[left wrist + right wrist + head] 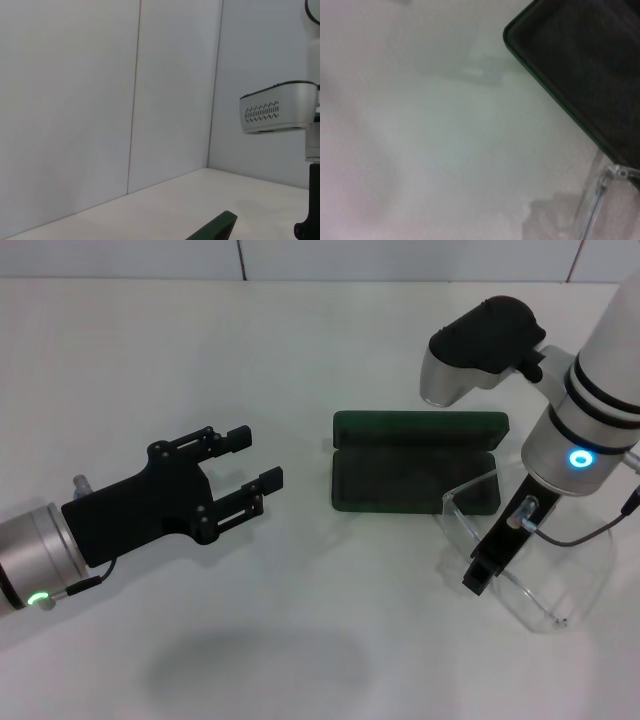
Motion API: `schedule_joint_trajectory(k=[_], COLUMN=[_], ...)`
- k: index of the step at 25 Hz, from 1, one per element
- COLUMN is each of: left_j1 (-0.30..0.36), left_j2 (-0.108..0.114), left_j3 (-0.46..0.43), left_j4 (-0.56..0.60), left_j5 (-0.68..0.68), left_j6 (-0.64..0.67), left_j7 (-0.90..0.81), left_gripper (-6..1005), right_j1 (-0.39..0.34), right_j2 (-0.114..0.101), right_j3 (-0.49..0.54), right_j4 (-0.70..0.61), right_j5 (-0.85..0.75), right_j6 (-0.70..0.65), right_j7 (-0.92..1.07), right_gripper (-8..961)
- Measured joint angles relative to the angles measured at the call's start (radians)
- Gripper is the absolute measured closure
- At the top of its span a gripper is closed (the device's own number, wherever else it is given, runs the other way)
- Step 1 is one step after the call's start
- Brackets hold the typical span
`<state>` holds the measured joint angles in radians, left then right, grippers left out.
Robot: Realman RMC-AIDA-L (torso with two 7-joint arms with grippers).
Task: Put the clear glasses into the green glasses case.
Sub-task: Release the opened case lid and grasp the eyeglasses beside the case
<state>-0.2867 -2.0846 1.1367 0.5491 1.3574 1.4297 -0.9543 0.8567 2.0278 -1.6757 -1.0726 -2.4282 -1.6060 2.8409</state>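
Two tools show: the left tool [248,466] hovers apart, while the right tool [487,562], still part open at the light, slippery, fragile clear glasses [520,560], hangs beside the open green glasses case [415,472].

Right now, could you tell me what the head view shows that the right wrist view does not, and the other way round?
Only the head view shows both arms: the left gripper open above the table, left of the case, and the right gripper at the clear glasses, plus the whole open green glasses case. Only the right wrist view gives a close look at the case's dark lining and a hinge of the glasses. Both show the case, the glasses and the white table.
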Motion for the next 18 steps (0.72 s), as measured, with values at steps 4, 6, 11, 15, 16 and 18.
schedule_joint_trajectory(k=[4, 6, 11, 15, 16, 18], left_j1=[0.001, 0.001, 0.002, 0.004, 0.004, 0.005], left_j2=[0.000, 0.000, 0.000, 0.000, 0.000, 0.000], left_j3=[0.000, 0.000, 0.000, -0.001, -0.002, -0.003], left_j4=[0.000, 0.000, 0.000, 0.000, 0.000, 0.000], left_j5=[0.000, 0.000, 0.000, 0.000, 0.000, 0.000], left_j6=[0.000, 0.000, 0.000, 0.000, 0.000, 0.000], left_j7=[0.001, 0.001, 0.003, 0.003, 0.003, 0.004], left_gripper=[380, 380, 380, 381, 381, 381], right_j1=[-0.003, -0.004, -0.005, -0.005, -0.005, -0.005], right_j2=[0.000, 0.000, 0.000, 0.000, 0.000, 0.000], right_j3=[-0.001, -0.005, -0.018, -0.018, -0.018, -0.018], right_j4=[0.001, 0.000, 0.000, 0.003, 0.003, 0.003], right_j5=[0.000, 0.000, -0.005, -0.008, -0.008, -0.009], right_j6=[0.000, 0.002, 0.016, 0.025, 0.025, 0.025], right_j7=[0.000, 0.000, -0.001, -0.008, -0.009, -0.010], right_gripper=[646, 649, 657, 663, 664, 667])
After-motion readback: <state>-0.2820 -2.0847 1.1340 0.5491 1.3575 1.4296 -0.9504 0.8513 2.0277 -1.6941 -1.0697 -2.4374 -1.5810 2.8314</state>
